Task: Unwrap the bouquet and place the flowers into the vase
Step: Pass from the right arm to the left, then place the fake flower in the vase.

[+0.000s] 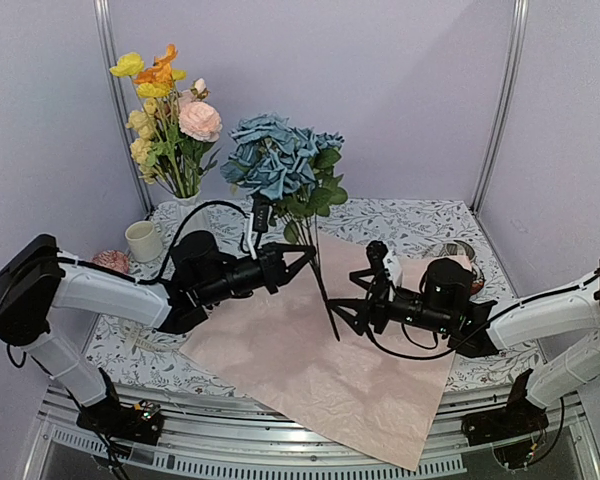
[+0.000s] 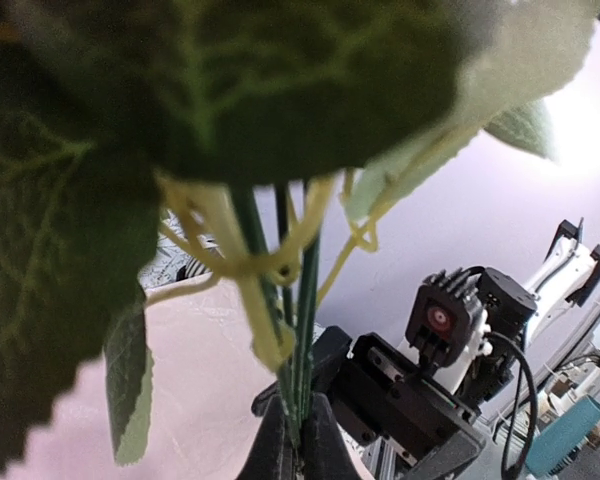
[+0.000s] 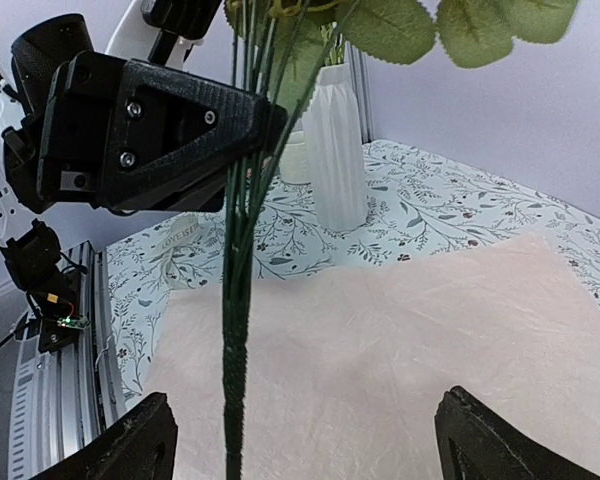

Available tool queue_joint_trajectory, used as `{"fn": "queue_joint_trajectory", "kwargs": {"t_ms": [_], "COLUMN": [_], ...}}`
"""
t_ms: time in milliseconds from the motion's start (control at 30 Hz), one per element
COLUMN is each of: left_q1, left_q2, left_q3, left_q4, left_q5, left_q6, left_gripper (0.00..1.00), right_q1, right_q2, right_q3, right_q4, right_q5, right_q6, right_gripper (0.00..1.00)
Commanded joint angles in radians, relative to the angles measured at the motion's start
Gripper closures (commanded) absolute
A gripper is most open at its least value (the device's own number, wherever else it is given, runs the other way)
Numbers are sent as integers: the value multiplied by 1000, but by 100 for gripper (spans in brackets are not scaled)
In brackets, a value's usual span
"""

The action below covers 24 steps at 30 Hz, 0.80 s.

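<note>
The blue-teal flowers (image 1: 278, 158) stand upright over the table, and my left gripper (image 1: 310, 255) is shut on their green stems (image 2: 302, 330) just below the leaves. From there the stems (image 3: 235, 330) run down between the fingers of my right gripper (image 3: 310, 450), whose jaws stand wide open and touch nothing. The pale pink wrapping paper (image 1: 330, 350) lies flat under both grippers. At the back left, the white ribbed vase (image 3: 335, 150) holds yellow, orange and pink flowers (image 1: 170, 95).
A cream mug (image 1: 144, 240) stands left of the paper, with a small pink thing (image 1: 111, 261) beside it. The floral tablecloth (image 1: 420, 225) covers the table. Some loose items (image 1: 460, 250) lie at the paper's right corner. Walls close in behind and on both sides.
</note>
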Motion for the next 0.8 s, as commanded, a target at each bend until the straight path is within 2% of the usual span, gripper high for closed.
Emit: {"fn": "queue_joint_trajectory", "kwargs": {"t_ms": [0,133,300,533,667,767], "left_q1": [36,70,85,211,312,384], "left_q2": [-132,-266,-494,-728,-825,-877], "left_q3": [-50,-80,-117,-43,-4,-2], "left_q4": [-65,-207,-371,-660,-725,-696], "left_q5": [-31,-68,-216,-318,-370,-383], "left_q6": [60,122,261,376,439,467], "left_gripper": [100,100,100,100,100,100], "right_q1": [4,3,4,4,3,4], "right_q2": [-60,-101,-124,-114,-106,-104], "right_q3": [-44,-80,-101,-98,-95,-90], "right_q4": [57,83,88,88,83,76], "right_q5": [111,213,328,389,434,457], "right_q6": [2,8,13,29,44,49], "right_gripper": [6,4,2,1,1,1]}}
